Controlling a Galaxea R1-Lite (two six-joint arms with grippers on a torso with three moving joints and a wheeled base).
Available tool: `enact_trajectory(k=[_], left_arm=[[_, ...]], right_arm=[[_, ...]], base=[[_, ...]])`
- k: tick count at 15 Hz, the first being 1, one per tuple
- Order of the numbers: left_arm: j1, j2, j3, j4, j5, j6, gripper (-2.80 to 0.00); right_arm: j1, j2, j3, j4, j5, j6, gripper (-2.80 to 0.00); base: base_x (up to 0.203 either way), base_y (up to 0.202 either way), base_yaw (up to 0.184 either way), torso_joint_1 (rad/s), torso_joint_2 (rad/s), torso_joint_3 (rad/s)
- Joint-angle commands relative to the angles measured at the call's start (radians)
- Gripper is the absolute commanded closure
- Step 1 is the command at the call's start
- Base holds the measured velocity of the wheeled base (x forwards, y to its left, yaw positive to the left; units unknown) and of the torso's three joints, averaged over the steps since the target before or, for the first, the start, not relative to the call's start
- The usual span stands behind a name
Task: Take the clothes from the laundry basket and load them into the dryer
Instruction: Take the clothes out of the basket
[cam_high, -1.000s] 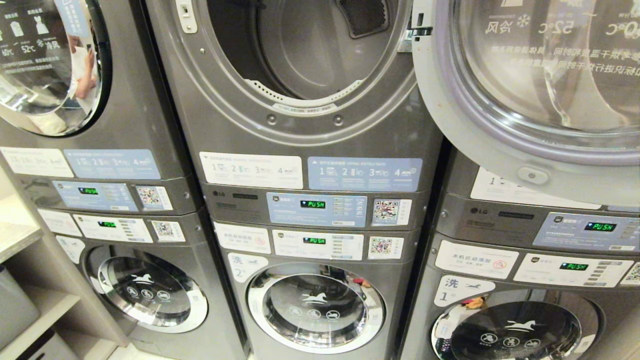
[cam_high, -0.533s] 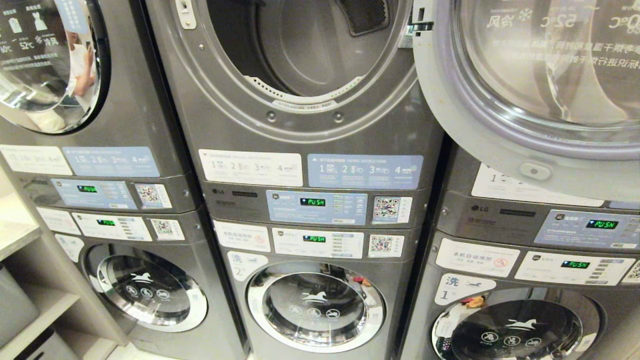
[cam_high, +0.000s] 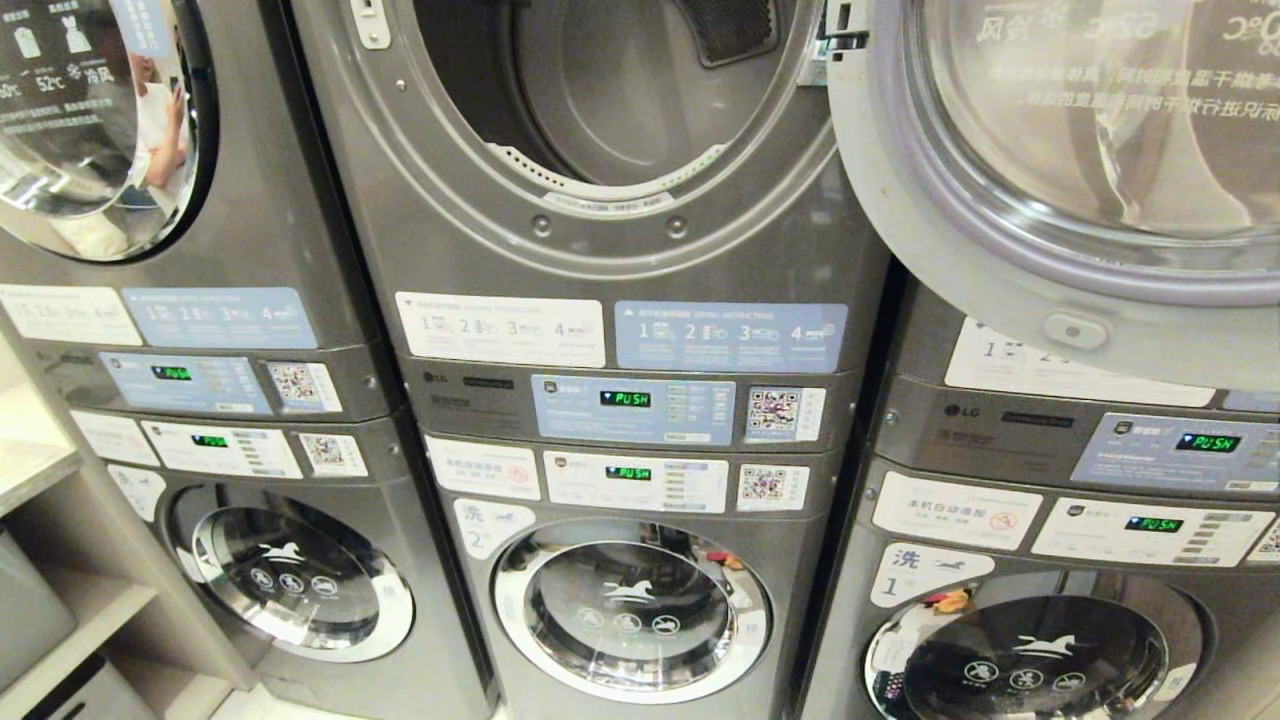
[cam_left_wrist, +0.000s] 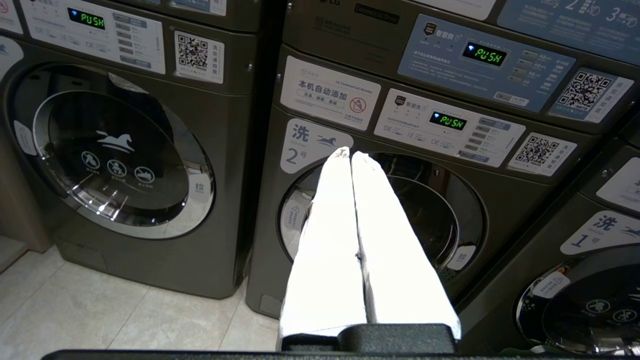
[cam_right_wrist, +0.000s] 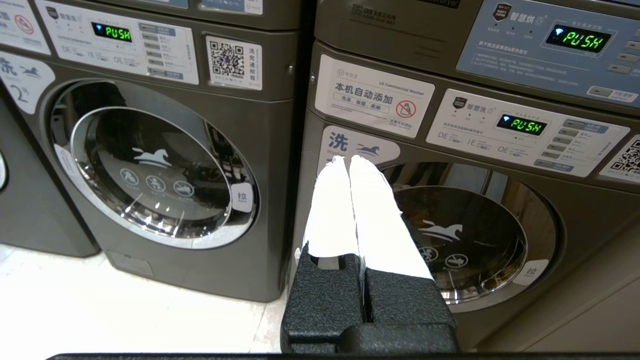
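The head view alone is showing the dryer (cam_high: 600, 110) standing open, its drum empty and its door (cam_high: 1060, 180) swung right, above panels glowing "PUSH" beside an LG badge; no clothes or laundry basket are appearing in any view. The left wrist view is showing the left tool (cam_left_wrist: 348, 155) pressed closed, holding nothing, before washer "2" (cam_left_wrist: 380, 215). The right wrist view is showing the right tool (cam_right_wrist: 346, 161) likewise closed and empty, before washer "1" (cam_right_wrist: 450, 235).

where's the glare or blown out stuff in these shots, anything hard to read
Head view: the open dryer door carries bright reflections and its lettering shows mirrored through the glass; the left machine's door mirrors the room. Left wrist view: the left tool is blown out to flat white. Right wrist view: the right tool likewise, and the floor is washed out.
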Motion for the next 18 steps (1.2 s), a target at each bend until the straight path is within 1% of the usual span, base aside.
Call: enact_trajectory(k=[1,6,9,18], left_arm=[[0.0,0.0,0.02,0.0,0.001,-0.002,0.0],[0.001,0.0,0.029,-0.024,0.002,-0.001,0.0],[0.001,0.0,0.029,-0.026,0.004,-0.004,0.0],[0.001,0.0,0.029,-0.028,0.004,-0.004,0.0]], right_arm=[[0.0,0.0,0.0,0.001,0.001,-0.001,0.0],[0.0,0.0,0.006,-0.015,-0.005,-0.003,0.0],[0.0,0.0,0.043,-0.119,-0.003,-0.005,0.0],[0.0,0.0,0.043,-0.119,-0.001,-0.005,0.0]], base=[[0.0,0.0,0.0,-0.066,0.16,0.076],[0.0,0.0,0.0,-0.059,0.14,0.074],[0.0,0.0,0.0,-0.064,0.15,0.082],[0.0,0.0,0.0,-0.077,0.17,0.093]])
